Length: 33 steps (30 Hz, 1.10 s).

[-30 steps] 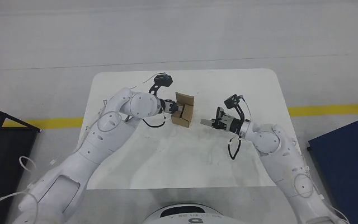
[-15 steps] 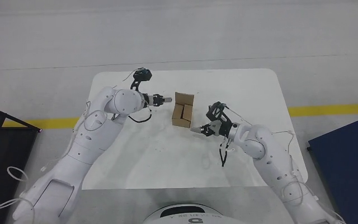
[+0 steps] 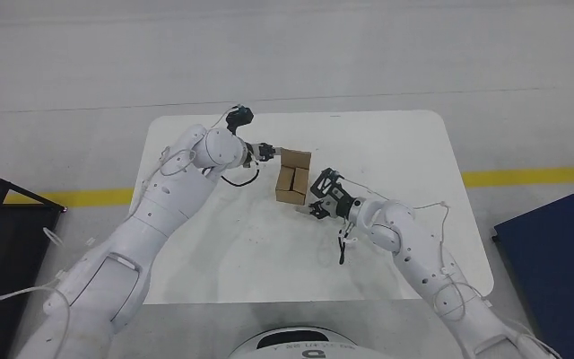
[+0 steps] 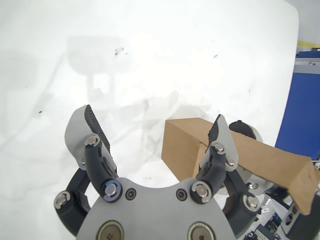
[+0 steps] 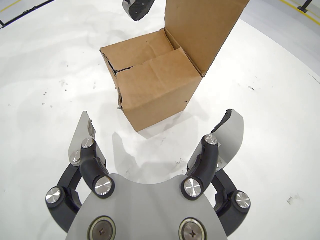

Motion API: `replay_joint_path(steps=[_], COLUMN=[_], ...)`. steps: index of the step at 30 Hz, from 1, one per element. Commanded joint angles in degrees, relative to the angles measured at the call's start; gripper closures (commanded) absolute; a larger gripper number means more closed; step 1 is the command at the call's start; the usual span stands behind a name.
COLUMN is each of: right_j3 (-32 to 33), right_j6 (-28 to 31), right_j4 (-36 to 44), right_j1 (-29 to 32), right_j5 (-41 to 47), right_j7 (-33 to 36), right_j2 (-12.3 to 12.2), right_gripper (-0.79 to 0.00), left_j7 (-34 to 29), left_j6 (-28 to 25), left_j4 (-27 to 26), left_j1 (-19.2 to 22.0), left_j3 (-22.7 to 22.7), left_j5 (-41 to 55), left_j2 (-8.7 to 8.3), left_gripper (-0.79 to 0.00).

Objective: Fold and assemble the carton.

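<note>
A small brown carton (image 3: 292, 178) stands near the middle of the white table (image 3: 377, 144). Its inner flaps lie folded over the top and one tall flap (image 5: 207, 13) stands upright. One top corner is torn (image 5: 113, 69). My left gripper (image 3: 267, 152) is open at the carton's far left corner, one fingertip (image 4: 216, 128) against the flap's edge. My right gripper (image 3: 320, 191) is open just right of the carton, close to its side wall (image 5: 155, 98), with nothing between its fingers.
A blue panel (image 3: 538, 242) stands off the table's right side and a black frame (image 3: 22, 202) off the left. A yellow floor line (image 3: 520, 176) shows on both sides of the table. Bare table lies in front of and behind the carton.
My right gripper has come leftward to the carton's side. My left gripper drew back from the carton, then returned to its far corner. The carton now stands squarer.
</note>
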State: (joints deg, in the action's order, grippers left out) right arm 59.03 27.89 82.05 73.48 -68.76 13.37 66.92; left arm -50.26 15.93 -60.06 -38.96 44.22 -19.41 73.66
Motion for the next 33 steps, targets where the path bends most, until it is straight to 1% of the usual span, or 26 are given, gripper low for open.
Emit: replay_joint_path(steps=[1, 4, 7, 11, 15, 19, 22, 25, 29, 31, 33], right_j3=[-0.35, -0.69, -0.8, -1.04, -1.54, -1.89, -1.77, -1.21, 1.62, 3.29, 4.77], right_j6=[-0.68, -0.36, -0.33, -1.11, -1.94, -1.29, 0.08, 4.01, 9.33, 10.45, 9.85], right_j4=[-0.72, -1.92, -3.12, -4.37, -5.32, -6.32, -7.49, -7.86, -6.17, -4.74, -3.47], right_j1=[-0.55, -1.31, -2.19, -3.31, -4.27, -4.8, -4.96, -4.5, -2.9, -1.89, -0.93], right_j5=[-0.02, 1.14, 1.86, 2.39, 2.7, 4.22, 5.75, 6.97, 8.42, 9.07, 9.91], right_j7=[-0.03, -0.48, -0.5, -0.15, 0.28, -0.14, -0.34, -0.63, -1.74, -2.5, -3.4], right_j2=[0.17, 0.41, 0.59, 0.86, 1.18, 1.46, 1.52, 1.24, 0.25, -0.22, -0.51], right_gripper=[-0.785, -0.785, -0.785, -0.785, -0.785, -0.785, -0.785, -0.785, -0.785, -0.785, -0.785], left_j7=[0.6, -0.36, -1.98, -4.54, -7.6, -9.3, -9.59, -9.74, -9.94, -9.77, -9.88], left_j6=[-1.17, -4.25, -8.52, -14.21, -17.47, -18.68, -18.65, -18.63, -18.49, -18.34, -18.2], left_j4=[1.33, 3.08, 3.76, 2.17, -0.62, -2.79, -4.19, -5.78, -7.61, -8.44, -9.16], left_j1=[0.68, 1.01, 1.1, 0.27, -1.37, -2.97, -3.9, -4.79, -5.97, -6.44, -7.03], left_j3=[-0.14, 0.79, 2.25, 3.72, 4.63, 4.53, 4.21, 3.76, 3.8, 3.7, 3.76], left_j5=[1.13, 4.68, 6.98, 7.06, 6.14, 3.37, 0.37, -2.26, -3.96, -5.37, -5.78], left_j2=[0.47, 0.82, 0.62, -0.17, -1.02, -1.66, -2.04, -2.32, -2.65, -2.81, -2.93], left_gripper=[-0.785, -0.785, -0.785, -0.785, -0.785, -0.785, -0.785, -0.785, -0.785, -0.785, -0.785])
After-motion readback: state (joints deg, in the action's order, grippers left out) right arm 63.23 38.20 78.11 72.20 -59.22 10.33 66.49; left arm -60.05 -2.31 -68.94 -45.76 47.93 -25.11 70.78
